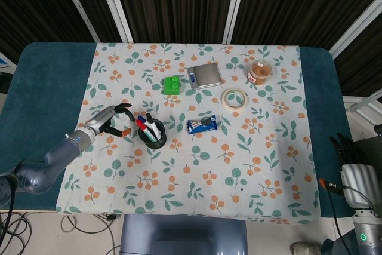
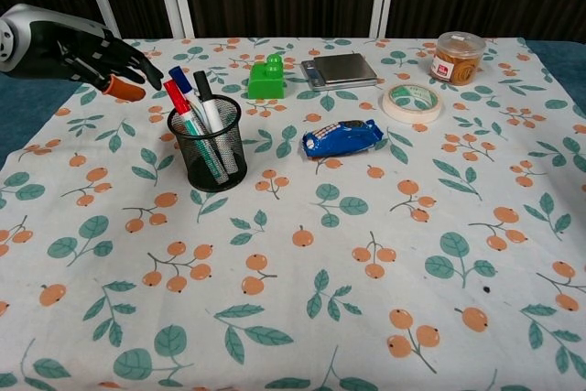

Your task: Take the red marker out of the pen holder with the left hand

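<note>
A black mesh pen holder (image 2: 208,150) (image 1: 153,137) stands on the left part of the cloth and holds several markers. The red marker (image 2: 176,104) (image 1: 142,126) leans at its left side, cap up. My left hand (image 2: 96,57) (image 1: 112,120) hovers just left of the holder, fingers spread and empty, its orange-tipped thumb a short way from the red cap. My right hand (image 1: 352,160) hangs off the table's right edge with fingers apart, holding nothing.
Behind the holder sit a green block (image 2: 266,78), a small scale (image 2: 340,70), a tape roll (image 2: 411,102) and a snack jar (image 2: 457,57). A blue wrapped packet (image 2: 341,137) lies right of the holder.
</note>
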Robot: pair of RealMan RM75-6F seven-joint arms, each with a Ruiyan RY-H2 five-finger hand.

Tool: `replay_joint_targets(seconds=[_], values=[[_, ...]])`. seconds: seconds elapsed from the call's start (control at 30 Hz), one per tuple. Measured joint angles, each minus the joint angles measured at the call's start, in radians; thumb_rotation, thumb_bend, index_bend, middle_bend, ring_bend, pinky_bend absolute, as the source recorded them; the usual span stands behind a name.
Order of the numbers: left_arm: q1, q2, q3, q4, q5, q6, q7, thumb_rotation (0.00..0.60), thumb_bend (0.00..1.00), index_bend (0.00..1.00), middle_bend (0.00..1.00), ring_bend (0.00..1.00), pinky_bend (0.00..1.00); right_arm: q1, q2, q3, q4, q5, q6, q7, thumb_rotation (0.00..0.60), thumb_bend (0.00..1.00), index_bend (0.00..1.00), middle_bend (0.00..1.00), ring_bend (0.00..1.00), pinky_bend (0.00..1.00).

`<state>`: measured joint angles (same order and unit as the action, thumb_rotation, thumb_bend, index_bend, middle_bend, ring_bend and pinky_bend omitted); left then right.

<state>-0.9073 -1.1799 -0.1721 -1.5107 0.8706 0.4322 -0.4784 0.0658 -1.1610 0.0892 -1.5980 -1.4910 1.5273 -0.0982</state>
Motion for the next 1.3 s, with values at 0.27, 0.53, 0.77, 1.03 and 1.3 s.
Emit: replay_joint_targets(seconds=[0.27,0.53,0.77,1.03,1.3], values=[[-0.075,-0.025,0.064,-0.037,-0.233,0.129,0.191,0.6,0.36,0.42,0.05,0.0,0.0,0.0,0.001,0.002,-0.002,0.004,-0.003,0.002,0.6,0.16,0.08,0.0,0.07,0.17],[-0.113,-0.055,0.065,-0.054,-0.333,0.152,0.252,0.6,0.36,0.42,0.05,0.0,0.0,0.001,0.001,0.001,-0.004,0.006,-0.006,0.0,0.6,0.16,0.07,0.0,0.07,0.17],[-0.127,-0.066,0.06,-0.068,-0.378,0.169,0.302,0.6,0.37,0.46,0.05,0.0,0.0,0.0,0.002,0.001,-0.004,0.005,-0.005,0.002,0.6,0.16,0.07,0.0,0.07,0.17],[-0.13,-0.068,0.051,-0.073,-0.409,0.178,0.331,0.6,0.37,0.47,0.05,0.0,0.0,0.0,0.002,0.001,-0.005,0.007,-0.006,-0.001,0.6,0.16,0.08,0.0,0.07,0.17],[-0.128,-0.063,0.044,-0.082,-0.418,0.171,0.35,0.6,0.37,0.48,0.05,0.0,0.0,0.0,0.002,0.002,-0.006,0.01,-0.007,-0.001,0.6,0.16,0.07,0.0,0.07,0.17]])
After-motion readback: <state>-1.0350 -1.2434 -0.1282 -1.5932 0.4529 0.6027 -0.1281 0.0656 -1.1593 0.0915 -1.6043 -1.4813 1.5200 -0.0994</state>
